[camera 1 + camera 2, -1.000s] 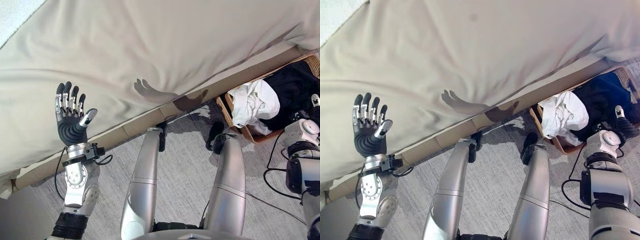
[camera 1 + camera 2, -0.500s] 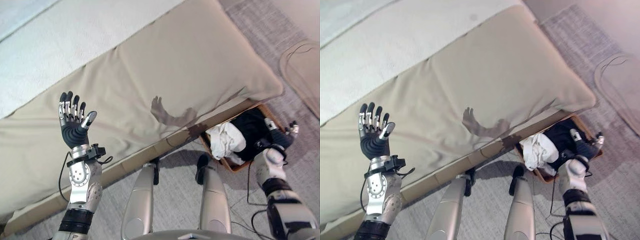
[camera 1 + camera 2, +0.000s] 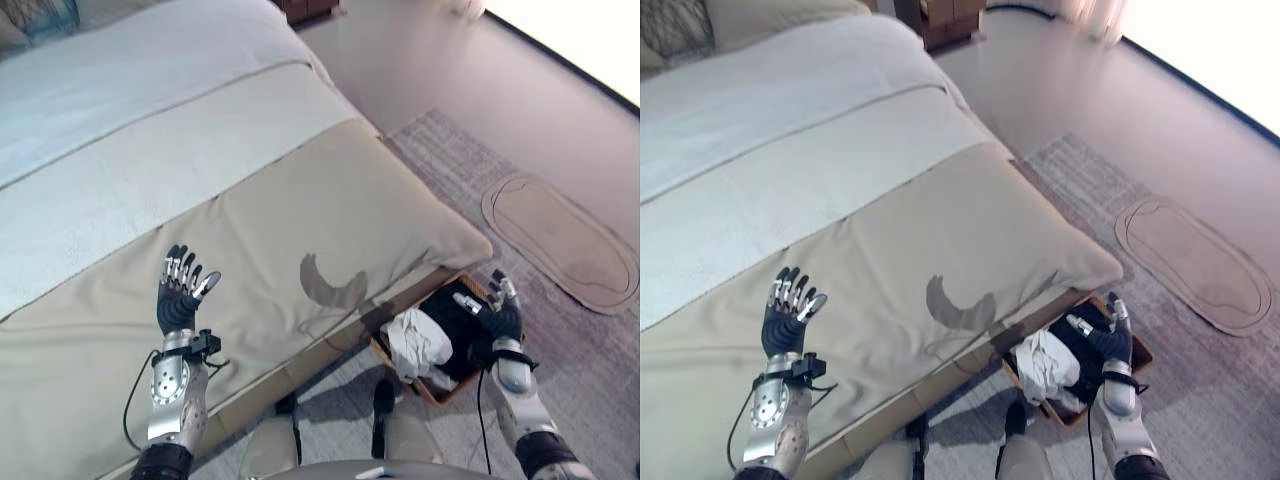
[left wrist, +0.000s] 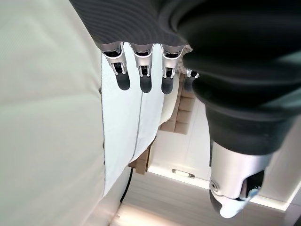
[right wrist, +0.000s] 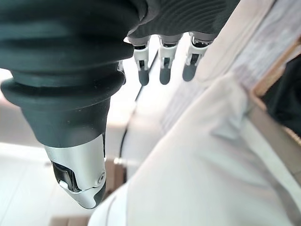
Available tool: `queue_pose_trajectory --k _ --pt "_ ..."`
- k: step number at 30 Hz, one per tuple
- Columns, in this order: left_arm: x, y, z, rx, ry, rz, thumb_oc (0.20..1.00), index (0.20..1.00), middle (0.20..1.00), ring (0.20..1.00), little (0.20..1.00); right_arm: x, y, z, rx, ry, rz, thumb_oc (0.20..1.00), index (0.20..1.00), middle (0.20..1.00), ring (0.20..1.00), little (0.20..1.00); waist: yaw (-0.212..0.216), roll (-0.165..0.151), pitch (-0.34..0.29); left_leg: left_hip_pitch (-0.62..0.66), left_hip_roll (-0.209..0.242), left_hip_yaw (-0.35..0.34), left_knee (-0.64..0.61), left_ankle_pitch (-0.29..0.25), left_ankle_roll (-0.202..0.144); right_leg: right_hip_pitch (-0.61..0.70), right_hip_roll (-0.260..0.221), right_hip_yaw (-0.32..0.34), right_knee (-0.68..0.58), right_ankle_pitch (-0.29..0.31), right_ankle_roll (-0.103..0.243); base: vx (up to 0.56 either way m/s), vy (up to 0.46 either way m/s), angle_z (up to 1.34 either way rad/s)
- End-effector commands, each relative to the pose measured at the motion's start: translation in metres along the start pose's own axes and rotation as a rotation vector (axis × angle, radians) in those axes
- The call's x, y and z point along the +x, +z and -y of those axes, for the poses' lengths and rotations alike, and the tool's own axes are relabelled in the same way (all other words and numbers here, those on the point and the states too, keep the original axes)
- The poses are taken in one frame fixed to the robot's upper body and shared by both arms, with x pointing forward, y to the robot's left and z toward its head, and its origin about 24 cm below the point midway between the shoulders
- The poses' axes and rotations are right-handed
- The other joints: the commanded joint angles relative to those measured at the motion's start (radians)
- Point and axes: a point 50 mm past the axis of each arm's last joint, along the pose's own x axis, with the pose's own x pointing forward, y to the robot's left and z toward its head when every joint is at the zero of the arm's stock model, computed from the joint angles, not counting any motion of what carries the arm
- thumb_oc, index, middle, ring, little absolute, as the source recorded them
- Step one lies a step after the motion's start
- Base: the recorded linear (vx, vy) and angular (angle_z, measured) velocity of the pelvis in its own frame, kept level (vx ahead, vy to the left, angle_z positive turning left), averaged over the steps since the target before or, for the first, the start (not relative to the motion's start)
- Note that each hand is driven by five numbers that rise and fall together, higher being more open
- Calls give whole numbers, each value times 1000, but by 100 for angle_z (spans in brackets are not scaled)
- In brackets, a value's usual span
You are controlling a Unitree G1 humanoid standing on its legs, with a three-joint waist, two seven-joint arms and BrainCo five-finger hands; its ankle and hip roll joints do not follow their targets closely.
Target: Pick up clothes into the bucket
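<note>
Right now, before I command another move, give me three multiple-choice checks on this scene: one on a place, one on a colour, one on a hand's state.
1. Where is the basket?
A. on the bed
B. on the floor beside the bed
C. on the oval mat

2. What colours are the clothes in it?
A. white and dark
B. red and yellow
C. all green

3. How is the left hand?
A. shut on cloth
B. open, holding nothing
C. pressed flat on the floor

Answers: 1 B, it stands on the carpet by the bed edge. 2 A, a white garment lies beside a dark garment. 3 B, its fingers are straight above the bedcover.
</note>
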Motion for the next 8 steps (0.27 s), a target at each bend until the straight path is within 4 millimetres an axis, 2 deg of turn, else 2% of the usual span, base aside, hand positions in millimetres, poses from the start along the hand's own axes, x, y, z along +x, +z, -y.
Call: queue_pose_trajectory --k 1,2,8 --pt "3 4 5 82 -58 27 1000 1000 1000 1000 1000 5 15 -19 -8 89 78 1000 1000 1000 1000 1000 4 -28 -58 -40 15 12 -37 49 -27 -41 -42 6 -8 64 58 59 22 1" --pt "-2 -4 5 108 -55 -5 1000 1000 1000 1000 1000 -3 6 -26 -26 128 42 1000 1000 1000 1000 1000 7 -31 -72 -25 17 16 -36 46 -25 -26 -39 7 -14 64 57 47 21 0" --pt "-19 -16 2 140 -61 -68 1000 1000 1000 1000 1000 -26 -12 -34 -50 212 -26 1000 1000 1000 1000 1000 8 -38 -90 14 18 14 -37 37 -21 12 -33 18 -8 52 51 6 3 0"
